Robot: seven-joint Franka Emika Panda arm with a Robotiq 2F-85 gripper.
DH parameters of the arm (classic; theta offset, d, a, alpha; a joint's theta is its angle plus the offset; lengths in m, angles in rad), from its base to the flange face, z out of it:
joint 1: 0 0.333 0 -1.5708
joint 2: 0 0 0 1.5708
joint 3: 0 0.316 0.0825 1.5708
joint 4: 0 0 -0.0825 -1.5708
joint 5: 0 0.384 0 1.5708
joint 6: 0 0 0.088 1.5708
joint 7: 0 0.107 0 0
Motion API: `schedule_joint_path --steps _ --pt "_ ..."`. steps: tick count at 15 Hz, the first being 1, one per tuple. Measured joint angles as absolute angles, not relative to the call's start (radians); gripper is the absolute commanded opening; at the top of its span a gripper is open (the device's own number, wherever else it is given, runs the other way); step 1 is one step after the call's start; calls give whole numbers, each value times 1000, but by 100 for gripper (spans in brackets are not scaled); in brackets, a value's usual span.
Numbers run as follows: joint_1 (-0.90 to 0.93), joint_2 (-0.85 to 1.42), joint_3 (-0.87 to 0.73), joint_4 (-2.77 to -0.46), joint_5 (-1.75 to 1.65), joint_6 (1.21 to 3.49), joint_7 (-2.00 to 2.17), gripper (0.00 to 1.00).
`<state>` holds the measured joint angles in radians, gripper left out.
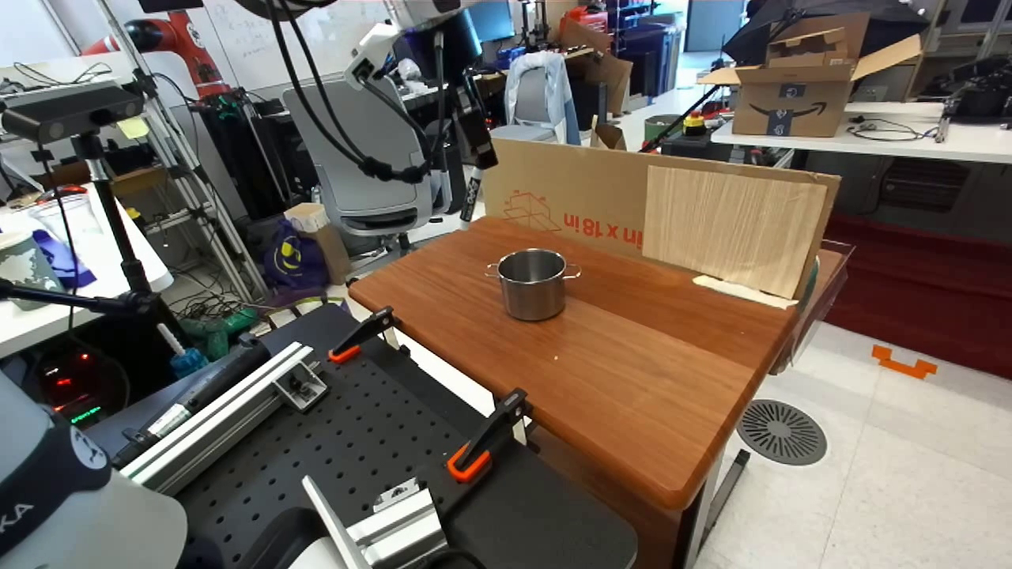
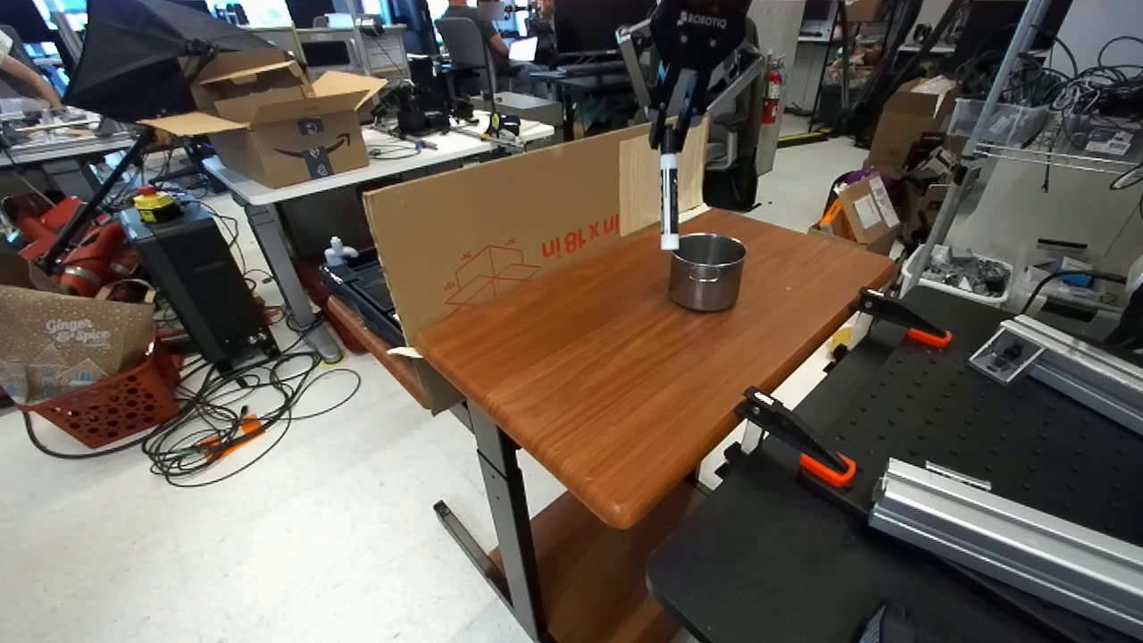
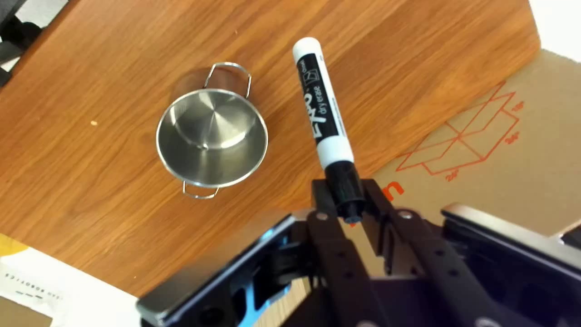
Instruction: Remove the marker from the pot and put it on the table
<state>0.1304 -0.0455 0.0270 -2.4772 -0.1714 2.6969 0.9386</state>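
Observation:
The marker is a white and black pen with a black cap, seen in both exterior views [image 1: 473,194] [image 2: 670,201] and in the wrist view [image 3: 320,97]. My gripper [image 1: 481,162] [image 2: 668,143] [image 3: 346,193] is shut on its capped end. The marker hangs nearly upright, white end down, above the table [image 1: 624,371] [image 2: 571,384] [image 3: 113,59]. The shiny steel pot [image 1: 534,299] [image 2: 705,290] [image 3: 212,165] stands upright on the reddish-brown table top. Its inside looks empty in the wrist view. The marker is outside the pot, off to one side of its rim.
A cardboard sheet [image 1: 569,178] [image 2: 527,232] [image 3: 513,150] stands along one long table edge, with a pale plywood board [image 1: 731,225] against it. A black workbench [image 1: 371,427] with orange-tipped clamps [image 1: 490,438] [image 2: 795,438] borders the opposite edge.

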Motion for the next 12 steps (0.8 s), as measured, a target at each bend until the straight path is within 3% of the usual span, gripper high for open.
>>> schedule_joint_path --steps 5,12 --pt "136 23 108 -2483 -211 2696 950 5" --pt "163 206 91 -2356 -310 2696 978 5"
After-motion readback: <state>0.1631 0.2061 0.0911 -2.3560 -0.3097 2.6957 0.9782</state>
